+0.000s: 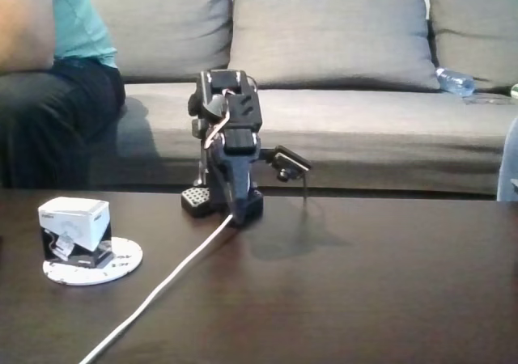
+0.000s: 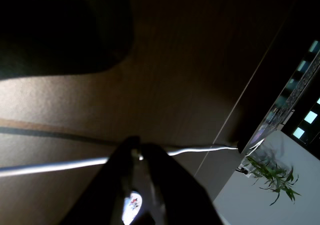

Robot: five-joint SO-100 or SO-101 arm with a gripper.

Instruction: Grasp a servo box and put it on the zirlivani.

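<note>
The box (image 1: 74,228) sits on the disc (image 1: 121,260), at the left of the tabletop (image 1: 364,283) in the fixed view. It looks like the job is done. The arm (image 1: 229,150) is folded up, well away from the box. In the wrist view, the gripper (image 2: 137,152) is closed and holds nothing.

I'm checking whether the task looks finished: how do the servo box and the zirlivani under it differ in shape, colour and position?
The servo box is a tall, cube-like block, while the zirlivani is a flat round disc. The box has a white top and a black lower half with a printed picture; the disc is white with tiny dark speckles. The box sits on the disc, toward its left side in the fixed view; the disc lies on the dark table. Both are partly white.
</note>
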